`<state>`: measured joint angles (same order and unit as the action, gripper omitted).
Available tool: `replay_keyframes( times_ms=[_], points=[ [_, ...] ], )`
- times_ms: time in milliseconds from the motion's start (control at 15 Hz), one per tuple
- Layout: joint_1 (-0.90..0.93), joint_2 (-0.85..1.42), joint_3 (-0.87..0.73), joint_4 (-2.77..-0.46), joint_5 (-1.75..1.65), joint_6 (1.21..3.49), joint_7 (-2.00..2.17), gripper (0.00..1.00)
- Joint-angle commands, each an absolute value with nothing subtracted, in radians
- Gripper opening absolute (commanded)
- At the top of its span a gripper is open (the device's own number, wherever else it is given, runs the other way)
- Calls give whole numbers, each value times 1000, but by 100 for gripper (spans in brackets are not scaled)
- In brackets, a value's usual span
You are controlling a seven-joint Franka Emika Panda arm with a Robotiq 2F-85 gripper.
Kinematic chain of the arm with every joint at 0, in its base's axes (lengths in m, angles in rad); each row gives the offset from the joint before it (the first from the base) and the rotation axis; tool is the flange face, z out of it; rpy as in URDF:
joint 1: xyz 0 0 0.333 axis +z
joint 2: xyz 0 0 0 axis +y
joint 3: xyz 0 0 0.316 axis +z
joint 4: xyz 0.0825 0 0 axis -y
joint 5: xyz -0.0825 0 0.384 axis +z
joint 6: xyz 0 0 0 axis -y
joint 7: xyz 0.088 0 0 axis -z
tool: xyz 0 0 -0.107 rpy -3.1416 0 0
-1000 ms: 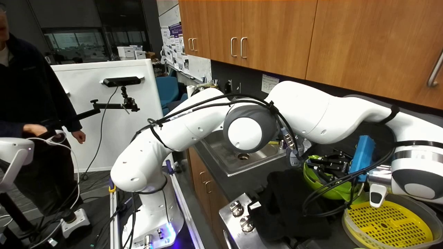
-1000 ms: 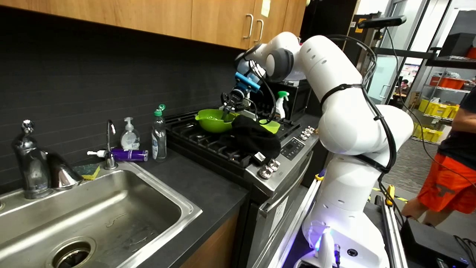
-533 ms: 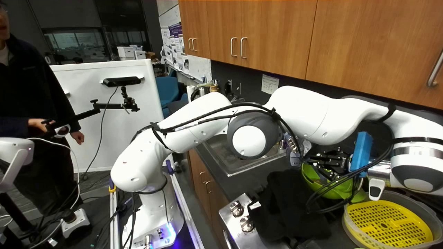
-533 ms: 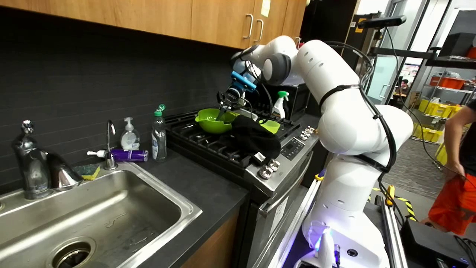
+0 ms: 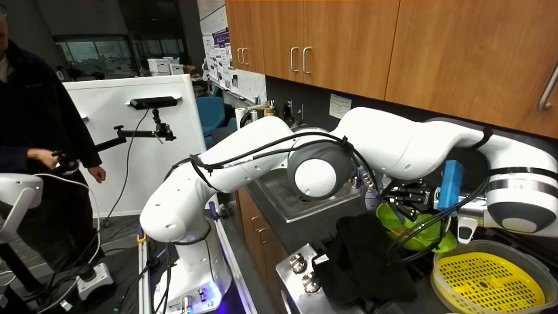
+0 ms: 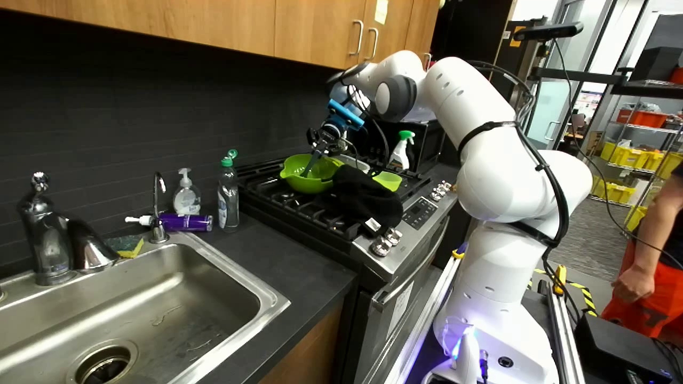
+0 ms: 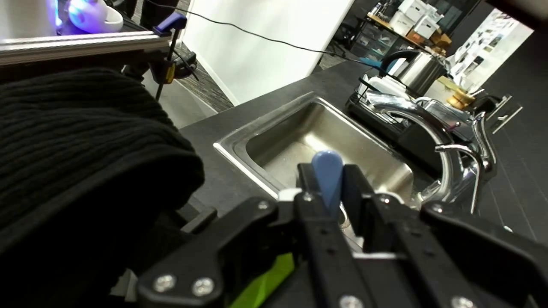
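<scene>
My gripper (image 7: 329,173) is shut on a blue handle (image 7: 328,171), whose rounded end stands out between the fingertips in the wrist view. In an exterior view the gripper (image 6: 320,146) hangs over a green bowl (image 6: 304,184) on the stove, and the blue-grey utensil (image 6: 310,164) slants down into it. The utensil's lower end is hidden by the bowl's wall there. Some brownish contents (image 5: 400,230) show inside the bowl (image 5: 425,240) in an exterior view. A green strip (image 7: 267,278) appears behind the gripper's linkage in the wrist view.
A black ribbed cloth (image 6: 368,200) lies beside the bowl over the burners and front edge. A clear round tub (image 5: 538,266) with a yellow perforated insert (image 5: 488,279) stands nearby. The sink (image 6: 176,298) and upright bottles (image 6: 228,197) are on the counter, under wooden cabinets (image 5: 344,39).
The gripper has risen a little and shifted left in both exterior views, still holding the utensil. More of the utensil and bowl interior shows now. People in the background have moved slightly.
</scene>
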<state>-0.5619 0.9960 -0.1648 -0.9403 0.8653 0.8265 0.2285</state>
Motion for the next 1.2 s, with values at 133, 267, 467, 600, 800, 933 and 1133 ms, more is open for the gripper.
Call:
replay_keyframes(
  times_ms=[133,267,467,600,800,933,1133],
  points=[
    [-567,987,-175,-969,856,807,241,5],
    [-569,984,-180,-989,856,811,239,5],
    [-571,980,-187,-1010,857,815,239,5],
    [-574,976,-191,-1020,857,818,237,5],
    [-578,975,-204,-1026,855,822,236,5],
    [-586,987,-204,-1006,854,825,245,5],
    [-608,1002,-212,-981,865,838,268,5]
  ],
)
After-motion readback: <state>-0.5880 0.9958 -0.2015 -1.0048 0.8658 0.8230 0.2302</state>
